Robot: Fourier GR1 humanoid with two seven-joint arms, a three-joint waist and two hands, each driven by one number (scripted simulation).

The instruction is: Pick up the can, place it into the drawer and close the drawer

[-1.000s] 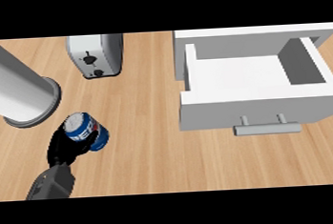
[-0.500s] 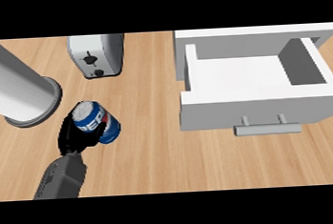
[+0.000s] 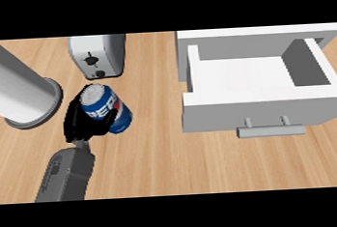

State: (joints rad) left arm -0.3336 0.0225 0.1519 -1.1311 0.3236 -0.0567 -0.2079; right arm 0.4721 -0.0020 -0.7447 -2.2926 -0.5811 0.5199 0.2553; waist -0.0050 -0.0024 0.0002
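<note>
The blue can sits over the left half of the tabletop, tilted, its silver top toward the far edge; whether its base touches the wood cannot be told, since the black hand covers its left side and lower part. That hand, at the end of a grey forearm rising from the near edge, has its fingers curled round the can, clamped on it. Which arm this is cannot be told. Beyond the can, a toaster is cut off by the far edge, and a large grey cylinder runs off the left edge. Well apart to the right, the white drawer stands open, handle facing the near edge.
</note>
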